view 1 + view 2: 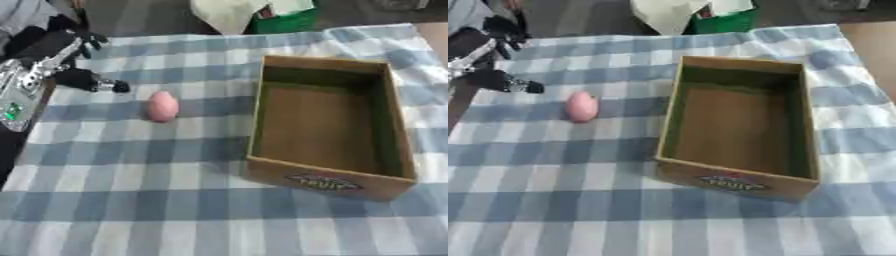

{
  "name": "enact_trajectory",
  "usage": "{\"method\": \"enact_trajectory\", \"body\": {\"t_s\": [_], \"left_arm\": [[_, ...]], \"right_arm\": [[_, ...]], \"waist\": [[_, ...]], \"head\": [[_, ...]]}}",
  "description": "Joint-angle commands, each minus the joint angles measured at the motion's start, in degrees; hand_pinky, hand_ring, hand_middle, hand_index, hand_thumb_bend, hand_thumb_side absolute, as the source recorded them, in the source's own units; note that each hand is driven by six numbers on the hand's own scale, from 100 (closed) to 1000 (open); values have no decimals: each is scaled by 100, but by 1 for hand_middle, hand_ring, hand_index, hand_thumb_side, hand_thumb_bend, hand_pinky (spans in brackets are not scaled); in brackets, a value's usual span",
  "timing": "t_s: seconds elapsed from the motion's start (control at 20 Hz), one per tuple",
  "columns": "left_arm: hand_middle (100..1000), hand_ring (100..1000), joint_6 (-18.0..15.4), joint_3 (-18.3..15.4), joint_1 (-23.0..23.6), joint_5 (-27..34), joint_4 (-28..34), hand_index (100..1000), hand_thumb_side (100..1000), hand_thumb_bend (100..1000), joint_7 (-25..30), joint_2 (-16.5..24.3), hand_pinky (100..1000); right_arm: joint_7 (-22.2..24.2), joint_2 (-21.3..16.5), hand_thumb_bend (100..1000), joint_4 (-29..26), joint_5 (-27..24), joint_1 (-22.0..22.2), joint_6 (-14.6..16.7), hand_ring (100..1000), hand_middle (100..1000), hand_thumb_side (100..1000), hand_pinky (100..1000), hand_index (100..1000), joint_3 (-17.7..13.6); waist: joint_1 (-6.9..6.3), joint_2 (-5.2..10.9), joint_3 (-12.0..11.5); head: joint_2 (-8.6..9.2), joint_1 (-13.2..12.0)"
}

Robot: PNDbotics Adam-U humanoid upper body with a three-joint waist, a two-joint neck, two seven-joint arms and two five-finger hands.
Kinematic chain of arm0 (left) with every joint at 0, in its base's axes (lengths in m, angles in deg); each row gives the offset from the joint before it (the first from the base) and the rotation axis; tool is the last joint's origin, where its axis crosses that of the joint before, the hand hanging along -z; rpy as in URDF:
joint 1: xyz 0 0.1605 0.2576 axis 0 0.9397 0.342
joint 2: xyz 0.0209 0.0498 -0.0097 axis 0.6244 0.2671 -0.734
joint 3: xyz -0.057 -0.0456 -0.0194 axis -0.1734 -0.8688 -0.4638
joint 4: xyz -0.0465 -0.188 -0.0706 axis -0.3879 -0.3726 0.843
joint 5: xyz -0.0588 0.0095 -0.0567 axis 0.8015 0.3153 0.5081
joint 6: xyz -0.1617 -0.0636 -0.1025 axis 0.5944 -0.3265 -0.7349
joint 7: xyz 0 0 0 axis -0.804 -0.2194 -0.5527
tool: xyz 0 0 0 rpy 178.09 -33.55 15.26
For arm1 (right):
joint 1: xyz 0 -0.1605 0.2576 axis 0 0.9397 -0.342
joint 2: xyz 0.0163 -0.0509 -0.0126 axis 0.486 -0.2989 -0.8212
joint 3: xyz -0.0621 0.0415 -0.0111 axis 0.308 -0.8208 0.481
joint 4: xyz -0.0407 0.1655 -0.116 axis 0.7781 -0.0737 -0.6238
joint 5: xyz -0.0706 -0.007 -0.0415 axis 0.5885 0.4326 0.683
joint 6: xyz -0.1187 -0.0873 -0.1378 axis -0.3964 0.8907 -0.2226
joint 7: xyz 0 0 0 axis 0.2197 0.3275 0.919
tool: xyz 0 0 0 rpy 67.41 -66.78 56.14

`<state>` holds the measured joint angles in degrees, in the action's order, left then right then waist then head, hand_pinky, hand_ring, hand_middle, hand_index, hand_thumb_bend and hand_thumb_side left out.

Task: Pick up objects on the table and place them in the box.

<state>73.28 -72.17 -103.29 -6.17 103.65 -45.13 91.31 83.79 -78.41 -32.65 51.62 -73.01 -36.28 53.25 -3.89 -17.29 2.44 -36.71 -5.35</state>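
Observation:
A pink egg-shaped object (162, 106) lies on the blue and white checked tablecloth (131, 175), left of the box. The cardboard box (325, 125) stands open and empty at centre right, a fruit label on its near wall. My left hand (83, 77) hangs at the upper left, above and left of the pink object and apart from it. Its fingers are spread and relaxed with nothing in them. My right hand shows in neither view.
Beyond the table's far edge sit a green container (284, 21) and a pale bag (226, 14). The table's left edge runs close under my left arm (22, 85). Bare cloth stretches across the whole front.

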Motion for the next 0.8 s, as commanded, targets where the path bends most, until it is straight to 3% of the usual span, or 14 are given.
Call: {"method": "enact_trajectory", "body": {"t_s": [0.05, 0.35, 0.55, 0.8], "left_arm": [[735, 684, -27, -70, -158, 0, -128, 909, 666, 1000, 286, 54, 503], [753, 699, 100, -145, -250, 297, -101, 930, 642, 922, 805, 1, 511], [763, 702, 108, -132, -255, 384, 76, 940, 622, 940, 1059, -22, 517], [801, 716, -192, -84, -274, 738, 170, 954, 504, 944, 1447, -140, 543]], "right_arm": [[20, -148, 100, -84, 0, -56, 7, 968, 795, 1000, 884, 1000, -14], [25, -123, 100, -84, 20, -45, -20, 970, 794, 1000, 886, 1000, -20], [29, -114, 100, -84, 30, -51, -41, 971, 794, 1000, 886, 1000, -17], [23, -107, 100, -84, 39, -52, -51, 972, 793, 1000, 887, 1000, -21]], "waist": [[21, 91, 10], [16, 80, 19], [7, 74, 17], [8, 68, 29]], "head": [[16, -11], [21, -19], [24, -26], [25, -28]]}}
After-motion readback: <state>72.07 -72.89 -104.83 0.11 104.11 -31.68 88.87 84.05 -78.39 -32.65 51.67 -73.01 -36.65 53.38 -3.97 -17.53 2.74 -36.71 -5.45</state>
